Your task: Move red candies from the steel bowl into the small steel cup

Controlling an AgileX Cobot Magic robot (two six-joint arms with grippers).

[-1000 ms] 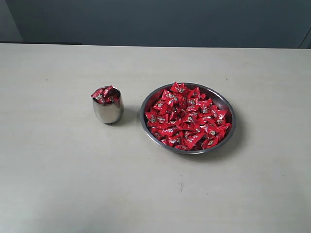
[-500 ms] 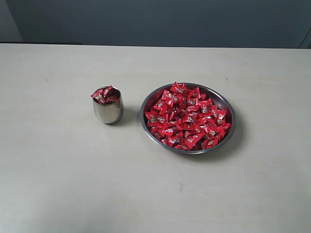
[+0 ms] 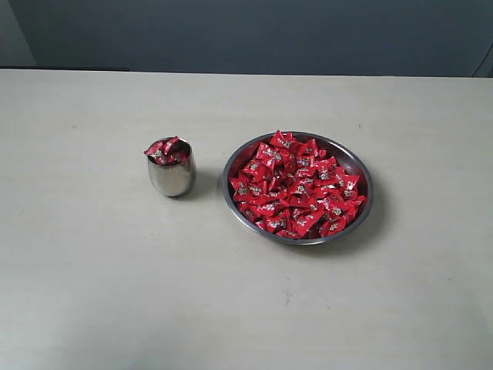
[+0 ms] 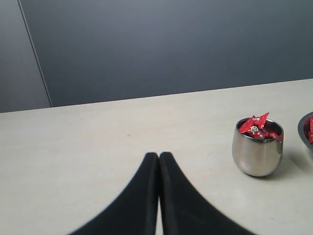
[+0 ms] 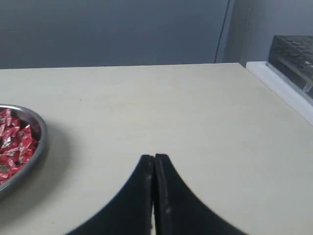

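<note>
The steel bowl point(image 3: 362, 171) sits right of the table's middle, heaped with red candies point(image 3: 296, 185). To its left stands the small steel cup point(image 3: 171, 177), filled to the brim with red candies point(image 3: 166, 150). Neither arm shows in the exterior view. In the left wrist view my left gripper point(image 4: 158, 155) is shut and empty over bare table, with the cup point(image 4: 257, 154) off to one side and the bowl's rim point(image 4: 304, 132) at the frame edge. My right gripper point(image 5: 154, 157) is shut and empty, the bowl point(image 5: 35, 147) lying well off to its side.
The pale table point(image 3: 92, 277) runs back to a dark grey wall point(image 3: 246, 35). In the right wrist view the table's far corner ends at a white ledge point(image 5: 283, 88) with a dark rack point(image 5: 293, 51) on it.
</note>
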